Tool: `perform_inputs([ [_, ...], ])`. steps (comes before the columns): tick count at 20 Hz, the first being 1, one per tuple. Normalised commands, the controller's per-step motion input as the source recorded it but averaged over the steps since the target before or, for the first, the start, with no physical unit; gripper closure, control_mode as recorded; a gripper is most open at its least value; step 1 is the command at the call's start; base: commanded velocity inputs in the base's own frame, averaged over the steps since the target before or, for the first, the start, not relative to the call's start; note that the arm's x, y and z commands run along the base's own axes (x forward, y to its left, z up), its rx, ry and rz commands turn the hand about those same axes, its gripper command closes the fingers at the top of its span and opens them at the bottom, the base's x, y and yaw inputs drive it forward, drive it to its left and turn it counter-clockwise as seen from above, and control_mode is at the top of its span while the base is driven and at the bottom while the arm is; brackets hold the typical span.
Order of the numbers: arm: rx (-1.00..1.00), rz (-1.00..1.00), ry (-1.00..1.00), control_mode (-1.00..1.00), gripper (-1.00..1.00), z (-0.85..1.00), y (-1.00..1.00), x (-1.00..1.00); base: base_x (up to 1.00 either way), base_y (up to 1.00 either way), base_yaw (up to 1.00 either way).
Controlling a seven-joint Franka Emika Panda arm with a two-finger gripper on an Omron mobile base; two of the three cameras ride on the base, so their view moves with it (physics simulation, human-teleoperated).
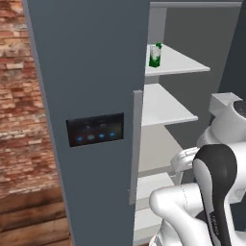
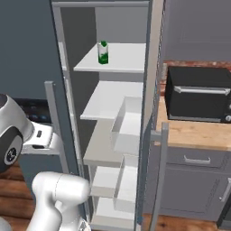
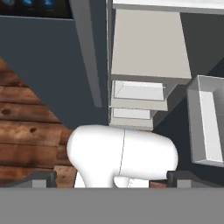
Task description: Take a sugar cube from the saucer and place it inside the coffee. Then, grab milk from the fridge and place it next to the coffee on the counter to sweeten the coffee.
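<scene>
Fridge [image 1: 91, 96] fills the left of the left base frame, door open, blue-lit panel [image 1: 95, 129] mid-left. Milk [image 1: 155, 55] stands upright on the top shelf [image 1: 182, 62], upper centre. Claw [image 3: 111, 177] at hand-view bottom, tips barely visible, apparently spread wide, empty. Bench [image 2: 194, 133] with black oven [image 2: 198, 92], right of the right base frame.

No text can be read; the fridge [image 1: 91, 96] panel shows only blue lights, the milk [image 2: 103, 53] green markings.
</scene>
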Motion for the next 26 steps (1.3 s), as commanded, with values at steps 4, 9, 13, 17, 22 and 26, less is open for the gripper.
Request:
perform_inputs([
  [4,0.00,0.00,0.00,1.00,-1.00,0.00,0.00,0.00,0.17,-0.31,0.02],
  [9,0.00,0.00,0.00,1.00,-1.00,0.00,0.00,0.00,0.33,-0.07,0.01],
  [13,0.00,0.00,0.00,1.00,-1.00,0.00,0.00,0.00,0.57,0.01,0.00],
  [17,0.00,0.00,0.00,1.00,-1.00,0.00,0.00,0.00,0.02,-0.33,0.00],
  [22,0.08,0.01,-0.31,-1.00,-1.00,0.68,-0.51,0.04,0.00,0.00,0.00],
  [26,0.13,0.02,-0.47,-1.00,-1.00,1.00,-0.22,0.38,0.00,0.00,0.00],
])
